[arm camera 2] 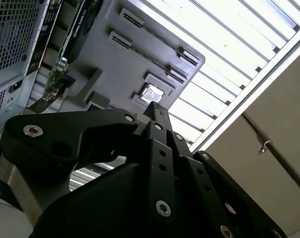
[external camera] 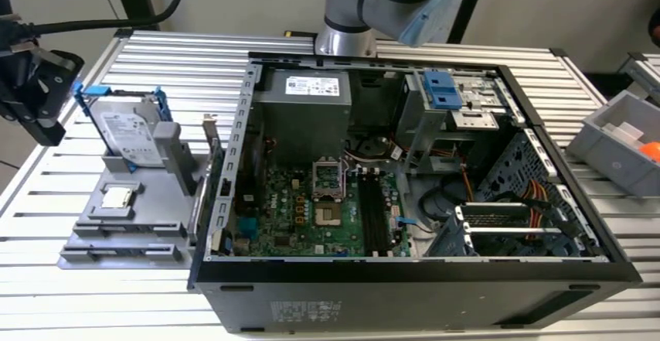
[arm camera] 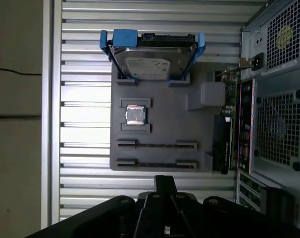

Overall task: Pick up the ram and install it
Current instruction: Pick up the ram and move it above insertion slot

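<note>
On a slatted metal table [external camera: 154, 55], an open computer case [external camera: 413, 287] exposes its motherboard [external camera: 299, 217]; a grey holder [arm camera: 170, 119] carries a hard drive [arm camera: 150, 62] and processor [arm camera: 135, 115]; the gripper [arm camera: 165, 182] hangs clenched, empty.

Black gripper [arm camera: 165, 181], fingers pressed together, at the exterior view's far left edge.

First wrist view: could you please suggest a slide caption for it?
Gripper near a grey fixture holding a blue-framed hard drive and a processor chip.
</note>
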